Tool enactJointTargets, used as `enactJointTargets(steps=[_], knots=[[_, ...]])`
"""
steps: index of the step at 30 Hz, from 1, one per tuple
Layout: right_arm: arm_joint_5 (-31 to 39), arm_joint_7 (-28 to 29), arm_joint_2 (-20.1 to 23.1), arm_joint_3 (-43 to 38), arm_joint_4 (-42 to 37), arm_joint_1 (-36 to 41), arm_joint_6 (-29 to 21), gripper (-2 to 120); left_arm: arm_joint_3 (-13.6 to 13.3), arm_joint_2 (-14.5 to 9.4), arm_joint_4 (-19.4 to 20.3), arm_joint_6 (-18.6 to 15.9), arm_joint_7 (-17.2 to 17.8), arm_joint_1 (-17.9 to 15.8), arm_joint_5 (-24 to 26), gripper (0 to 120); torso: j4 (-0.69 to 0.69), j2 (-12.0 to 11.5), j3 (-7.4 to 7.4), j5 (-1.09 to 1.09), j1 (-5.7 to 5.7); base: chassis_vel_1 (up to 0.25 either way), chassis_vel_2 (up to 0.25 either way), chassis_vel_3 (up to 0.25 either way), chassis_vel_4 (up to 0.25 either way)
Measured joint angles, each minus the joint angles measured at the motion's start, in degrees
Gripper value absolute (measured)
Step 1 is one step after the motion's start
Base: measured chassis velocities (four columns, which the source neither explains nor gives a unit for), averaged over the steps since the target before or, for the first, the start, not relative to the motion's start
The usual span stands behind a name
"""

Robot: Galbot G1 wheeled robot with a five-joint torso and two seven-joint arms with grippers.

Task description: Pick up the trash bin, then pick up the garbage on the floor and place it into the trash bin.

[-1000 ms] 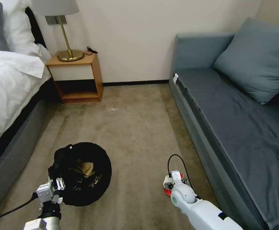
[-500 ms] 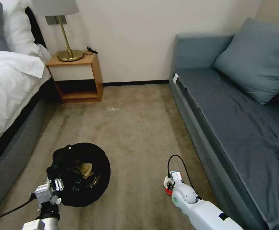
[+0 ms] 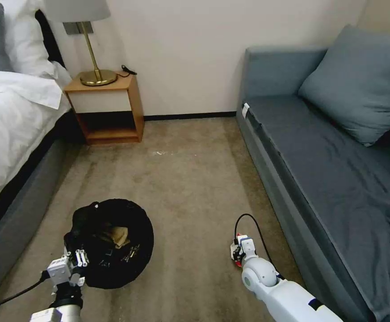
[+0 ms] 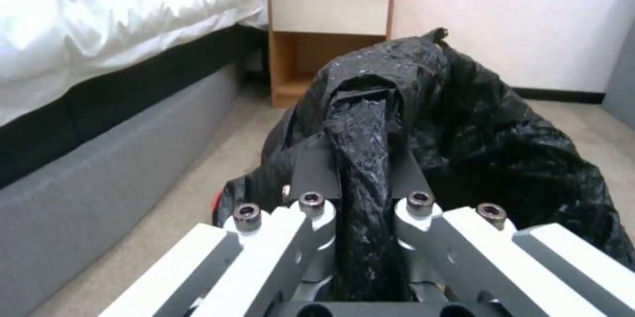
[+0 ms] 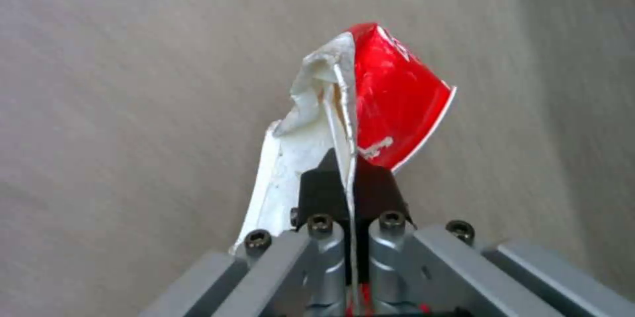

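Right gripper (image 3: 236, 256), lower centre-right, fingers pinching the red packet (image 5: 390, 103); the bin (image 3: 114, 243), clamped by the left gripper (image 3: 76, 261), sits lower left.

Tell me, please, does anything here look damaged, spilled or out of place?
Nothing looks spilled. The red snack packet is creased where the right gripper pinches it. The left gripper pinches the trash bin by a bunched fold of its black bag.
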State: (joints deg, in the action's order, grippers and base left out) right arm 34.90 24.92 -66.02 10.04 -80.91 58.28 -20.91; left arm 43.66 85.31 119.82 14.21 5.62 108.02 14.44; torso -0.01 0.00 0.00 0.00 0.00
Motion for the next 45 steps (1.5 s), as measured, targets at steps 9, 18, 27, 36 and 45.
enactJointTargets(steps=[9,18,27,36,45], knots=[[-1.2,-7.1,0.5,2.0,-11.1,0.0,6.0,0,0.0,-0.1,0.3,0.2,0.0,0.1,0.0,7,0.01,0.0,0.00,-0.01,0.00,0.000,0.000,0.000,0.000],[2.7,-16.1,2.8,7.7,-22.4,-2.0,9.5,0,-0.2,0.1,0.1,0.3,-0.1,-0.1,-0.1,7,0.01,0.0,0.00,-0.02,0.00,0.000,0.000,0.000,0.000],[13.7,-26.2,2.9,10.6,-27.5,-5.8,10.3,0,0.0,-0.5,1.4,-1.0,-0.1,-0.9,0.0,7,0.01,0.0,0.00,-0.01,0.00,0.000,0.000,0.000,0.000],[17.9,-36.4,0.0,14.3,-21.7,-9.9,12.1,0,-0.7,0.0,1.2,-3.6,-0.4,-4.1,-0.2,7,0.01,0.0,0.00,-0.01,0.00,0.000,0.000,0.000,0.000],[18.2,-37.6,-6.2,16.3,-10.9,-16.8,14.5,0,-1.4,0.4,-0.9,-3.8,-3.1,-6.6,1.6,7,0.01,0.0,0.00,-0.01,0.00,0.000,0.000,0.000,0.000]])
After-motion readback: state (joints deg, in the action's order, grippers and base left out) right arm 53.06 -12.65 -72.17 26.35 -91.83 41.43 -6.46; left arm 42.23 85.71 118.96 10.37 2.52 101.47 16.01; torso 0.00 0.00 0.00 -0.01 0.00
